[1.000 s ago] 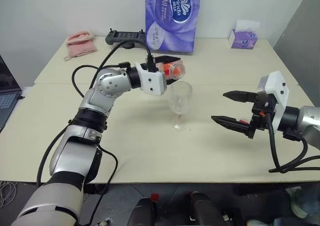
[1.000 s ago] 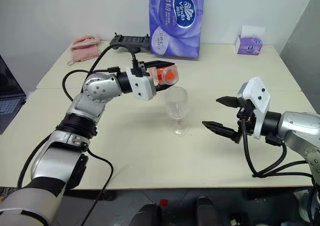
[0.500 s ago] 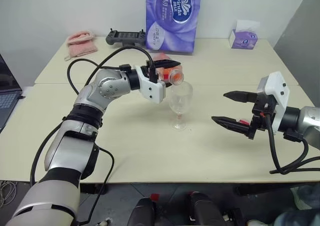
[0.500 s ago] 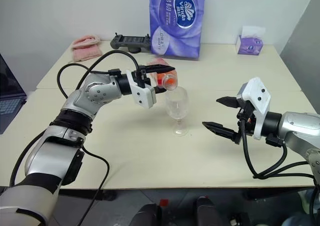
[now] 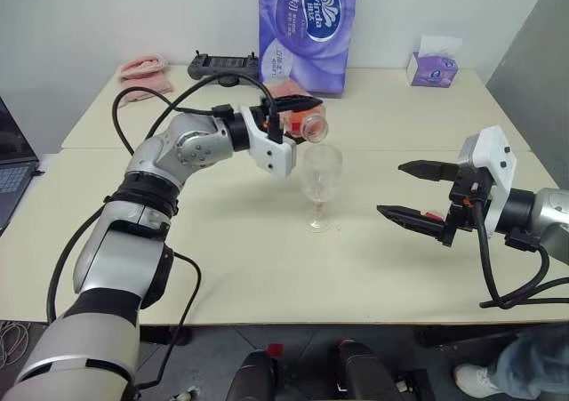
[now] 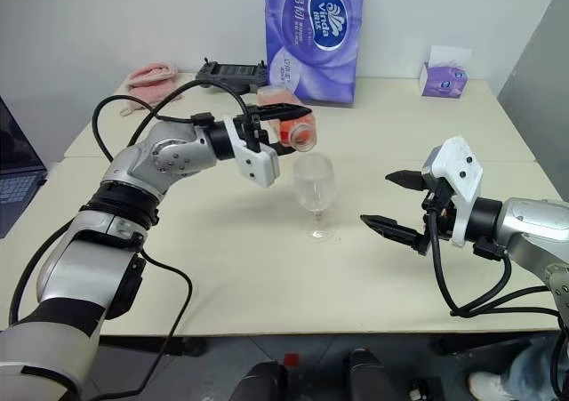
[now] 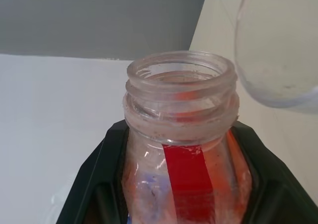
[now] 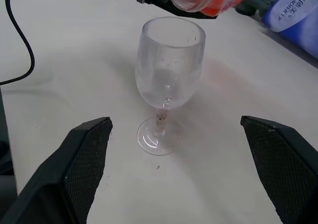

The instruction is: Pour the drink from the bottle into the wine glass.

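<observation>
Two left fingers [image 6: 286, 109] pinch uncapped bottle [image 6: 298, 132], mouth just above wine glass [image 6: 316, 188]; right fingers [image 6: 404, 180] spread wide, empty.

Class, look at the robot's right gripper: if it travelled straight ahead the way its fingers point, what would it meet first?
Most likely the wine glass: it stands centred between the open fingers of the right gripper, with bare table between. Height is hard to judge.

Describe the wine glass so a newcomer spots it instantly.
On the cream table, in front of the tall purple tissue pack, stands a clear stemmed wine glass. It is the lone upright glassware, below the tilted clear plastic bottle.
</observation>
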Robot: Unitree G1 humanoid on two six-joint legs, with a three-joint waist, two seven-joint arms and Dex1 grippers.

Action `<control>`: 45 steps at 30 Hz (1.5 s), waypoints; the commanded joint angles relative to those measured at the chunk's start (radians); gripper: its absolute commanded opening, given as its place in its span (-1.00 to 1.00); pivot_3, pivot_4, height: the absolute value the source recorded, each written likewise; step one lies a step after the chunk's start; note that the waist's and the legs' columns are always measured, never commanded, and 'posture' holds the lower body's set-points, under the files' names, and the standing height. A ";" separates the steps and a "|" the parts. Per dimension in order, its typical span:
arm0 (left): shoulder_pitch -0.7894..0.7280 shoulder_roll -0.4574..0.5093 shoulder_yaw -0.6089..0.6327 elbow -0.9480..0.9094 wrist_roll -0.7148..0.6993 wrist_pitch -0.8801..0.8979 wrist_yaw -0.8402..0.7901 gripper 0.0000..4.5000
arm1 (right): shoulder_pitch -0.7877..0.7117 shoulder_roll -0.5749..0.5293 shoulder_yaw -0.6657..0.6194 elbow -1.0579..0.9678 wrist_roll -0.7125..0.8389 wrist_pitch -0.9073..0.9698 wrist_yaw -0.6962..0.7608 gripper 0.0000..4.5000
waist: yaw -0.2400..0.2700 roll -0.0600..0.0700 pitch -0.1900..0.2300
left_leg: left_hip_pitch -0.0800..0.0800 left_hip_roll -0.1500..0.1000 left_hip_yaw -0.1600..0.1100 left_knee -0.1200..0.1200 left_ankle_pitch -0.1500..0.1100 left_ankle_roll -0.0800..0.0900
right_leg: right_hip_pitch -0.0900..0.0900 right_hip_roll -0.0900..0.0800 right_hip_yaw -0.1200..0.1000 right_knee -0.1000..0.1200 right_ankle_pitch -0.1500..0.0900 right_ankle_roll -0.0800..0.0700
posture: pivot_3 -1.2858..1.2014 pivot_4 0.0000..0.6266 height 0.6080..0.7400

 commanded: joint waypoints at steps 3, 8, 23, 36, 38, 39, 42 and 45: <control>-0.067 0.029 0.004 -0.010 0.015 -0.026 0.056 -0.06 | -0.010 -0.007 -0.019 -0.023 0.005 -0.023 -0.007 1.00 | 0.000 0.000 0.000 | 0.000 0.000 0.000 0.000 0.000 0.000 | 0.000 0.000 0.000 0.000 0.000 0.000 | 0.03 -0.52 1.00; -0.088 0.030 -0.007 0.000 0.041 -0.034 0.088 -0.06 | -0.013 -0.006 -0.014 -0.023 0.003 -0.023 -0.007 1.00 | 0.000 0.000 0.000 | 0.000 0.000 0.000 0.000 0.000 0.000 | 0.000 0.000 0.000 0.000 0.000 0.000 | 0.03 -0.52 1.00; -0.114 0.034 -0.039 0.037 0.091 -0.043 0.161 -0.06 | -0.039 -0.004 0.002 -0.018 -0.005 -0.030 -0.010 1.00 | 0.000 0.000 0.000 | 0.000 0.000 0.000 0.001 0.000 0.000 | 0.000 0.000 0.000 0.001 0.000 0.000 | 0.03 -0.52 1.00; -0.136 0.047 -0.057 0.062 0.142 -0.061 0.219 -0.06 | -0.058 -0.005 0.026 -0.006 -0.018 -0.048 -0.010 1.00 | 0.000 0.000 0.000 | 0.000 -0.001 0.000 0.002 0.000 0.000 | 0.000 0.000 0.000 0.006 0.000 0.000 | 0.03 -0.52 1.00; -0.141 0.049 -0.062 0.066 0.152 -0.064 0.231 -0.06 | -0.062 -0.004 0.031 -0.004 -0.021 -0.050 -0.008 1.00 | 0.000 0.000 0.000 | 0.000 -0.001 0.000 0.003 0.000 0.000 | 0.000 0.000 0.000 0.007 0.000 0.000 | 0.03 -0.52 1.00; -0.143 0.051 -0.065 0.068 0.155 -0.066 0.236 -0.06 | -0.064 -0.003 0.033 -0.003 -0.022 -0.051 -0.007 1.00 | 0.000 0.000 0.000 | 0.000 -0.001 0.000 0.004 0.000 0.000 | 0.000 0.000 0.000 0.007 0.000 0.000 | 0.03 -0.52 1.00; -0.147 0.053 -0.070 0.073 0.162 -0.069 0.249 -0.06 | -0.066 -0.005 0.041 -0.001 -0.028 -0.055 -0.003 1.00 | 0.000 0.000 0.000 | 0.000 -0.001 0.000 0.005 0.000 0.000 | 0.000 0.000 0.000 0.008 0.000 0.000 | 0.03 -0.52 1.00; -0.148 0.055 -0.073 0.075 0.168 -0.072 0.258 -0.06 | -0.069 -0.005 0.053 0.005 -0.039 -0.059 -0.004 1.00 | 0.000 0.000 0.000 | 0.000 -0.001 0.000 0.006 0.000 0.001 | 0.000 0.000 0.000 0.008 0.000 0.000 | 0.03 -0.52 1.00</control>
